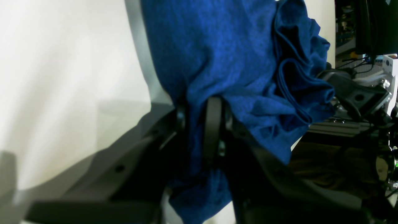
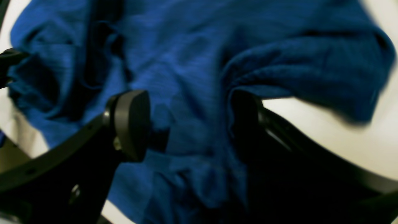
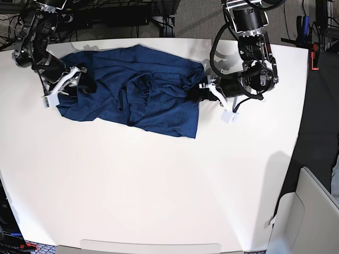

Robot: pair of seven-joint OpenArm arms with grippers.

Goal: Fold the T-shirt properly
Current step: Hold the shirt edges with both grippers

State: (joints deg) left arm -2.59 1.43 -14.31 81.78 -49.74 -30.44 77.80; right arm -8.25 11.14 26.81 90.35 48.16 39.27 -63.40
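We're looking at the white table [image 3: 159, 180], its whole near half lying bare. The T-shirt [image 3: 143, 92] is sprawling rumpled along the far edge. The left gripper [image 1: 199, 124] is pinching cloth, jaws nearly together. From the right wrist, we're seeing the right gripper [image 2: 189, 124] spread wide, straddling blurred folds.
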